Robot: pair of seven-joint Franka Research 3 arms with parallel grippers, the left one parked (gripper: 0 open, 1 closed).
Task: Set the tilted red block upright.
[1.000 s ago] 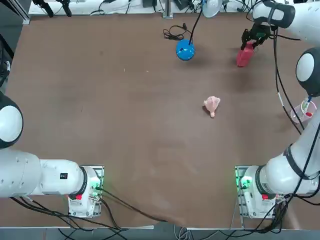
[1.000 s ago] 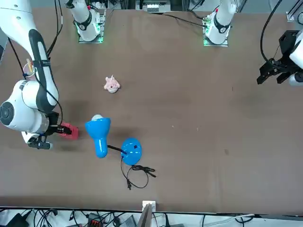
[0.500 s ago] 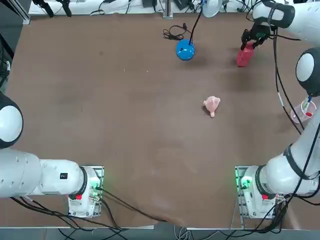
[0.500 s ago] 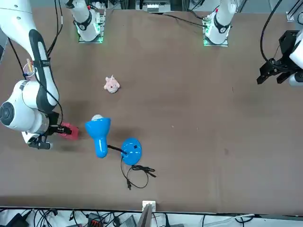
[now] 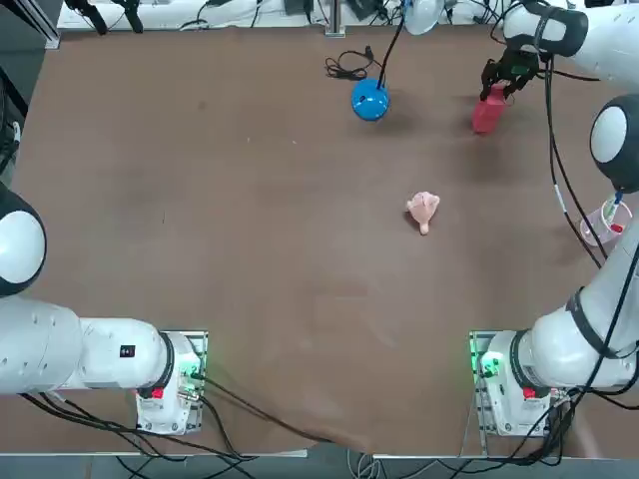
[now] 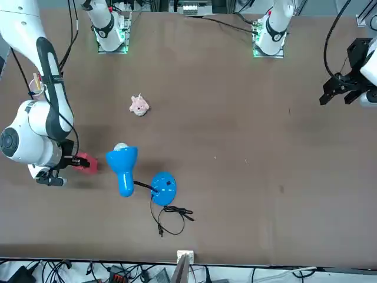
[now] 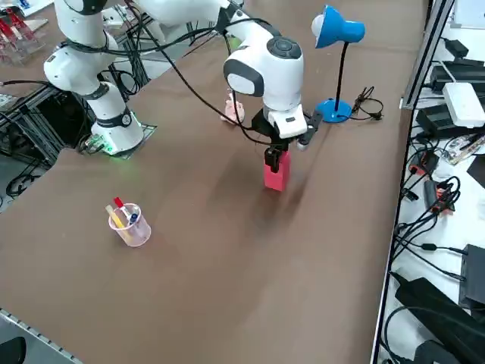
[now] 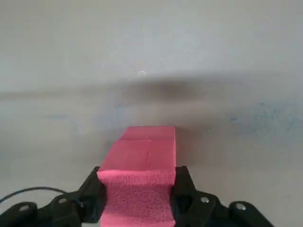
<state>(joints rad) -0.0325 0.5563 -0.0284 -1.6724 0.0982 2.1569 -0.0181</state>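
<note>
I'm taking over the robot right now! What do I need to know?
Right hand: shut on the red block, gripping its upper end at the far right part of the table, to the right of the blue lamp's base.

Red block: in the right side view it stands about upright with its lower end at the table; whether it fully rests there cannot be told.

Also there: the pale pink lumpy toy mid-table and a cup of pens near the right edge, both apart from the block.

Done: block grasped and raised to about upright.

Left: open the hand, back away, and check that the block stays standing.
</note>
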